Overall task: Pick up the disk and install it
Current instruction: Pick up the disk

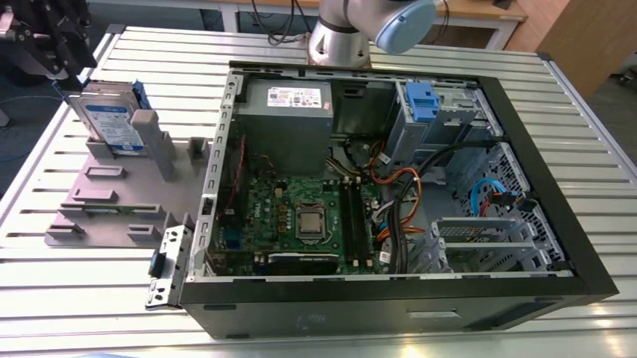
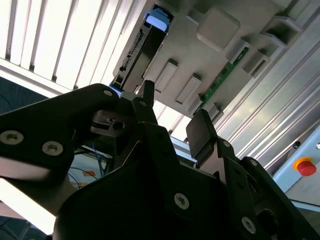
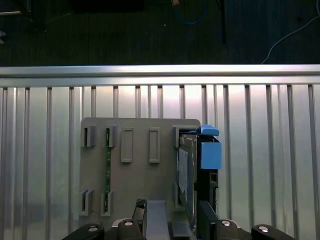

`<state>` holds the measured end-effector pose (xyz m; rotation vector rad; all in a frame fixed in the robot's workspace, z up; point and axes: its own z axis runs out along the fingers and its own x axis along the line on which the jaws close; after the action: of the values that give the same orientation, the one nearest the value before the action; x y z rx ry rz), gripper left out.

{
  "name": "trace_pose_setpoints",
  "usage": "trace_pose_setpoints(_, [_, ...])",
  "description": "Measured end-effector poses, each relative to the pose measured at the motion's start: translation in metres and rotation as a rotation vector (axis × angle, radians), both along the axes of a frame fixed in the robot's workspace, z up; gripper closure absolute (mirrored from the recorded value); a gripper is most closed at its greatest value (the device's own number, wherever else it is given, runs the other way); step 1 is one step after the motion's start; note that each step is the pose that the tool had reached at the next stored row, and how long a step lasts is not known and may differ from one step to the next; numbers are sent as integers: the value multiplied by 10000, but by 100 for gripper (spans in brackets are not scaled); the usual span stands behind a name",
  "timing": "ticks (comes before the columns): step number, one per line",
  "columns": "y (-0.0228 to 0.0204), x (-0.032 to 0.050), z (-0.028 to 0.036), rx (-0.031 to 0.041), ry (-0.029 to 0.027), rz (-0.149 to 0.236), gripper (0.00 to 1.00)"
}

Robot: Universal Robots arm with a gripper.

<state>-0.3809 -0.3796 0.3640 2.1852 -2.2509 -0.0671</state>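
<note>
Since the two fingers (image 2: pixel 202 132) stand apart with nothing between them, we read the end effector (image 2: pixel 172 112) as open and empty. It hangs above the counter (image 1: pixel 179 52), close to its edge on the exterior view's left.

The disk (image 1: pixel 107 119) is just below it and is not yet touched, as far as we can tell. It stands on edge in the grey slotted holder (image 1: pixel 130 190), leaning a little, with its labelled face turned toward the rest of the holder. We judge that its long axis runs upward, toward the end effector.

In the first wrist view the disk (image 3: pixel 187 170) is seen edge-on. Its thin top edge, with a blue rail alongside, runs square to the counter's near edge and along the slats. The line between the fingers crosses that thin edge, so the finger pads face the disk's broad sides. One finger overlaps the disk's edge in that view, so we judge the gap to be slightly off centre over it.

The holder sits by the counter's edge on the exterior view's left, just beside the open computer case, which fills the middle of the counter. Inside the case, at its far corner on the exterior view's right, a blue bracket (image 1: pixel 422 101) sits in the grey drive bay (image 1: pixel 453 112), well apart from the disk.
</note>
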Motion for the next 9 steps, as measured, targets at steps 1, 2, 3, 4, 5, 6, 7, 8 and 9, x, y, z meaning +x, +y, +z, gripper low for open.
trace_pose_setpoints(1, [2,0,-1,0,0,0,47])
trace_pose_setpoints(2, [5,0,-1,0,0,0,47])
trace_pose_setpoints(3, [9,0,-1,-1,1,0,47])
trace_pose_setpoints(4, [14,0,-2,-1,1,-1,47])
trace_pose_setpoints(5, [19,0,-4,0,0,0,47])
trace_pose_setpoints(6, [26,0,-5,0,0,0,47])
trace_pose_setpoints(7, [33,0,-7,0,0,0,47])
trace_pose_setpoints(8, [40,-1,-9,1,0,1,47])
trace_pose_setpoints(9, [47,-3,-10,2,0,1,47])
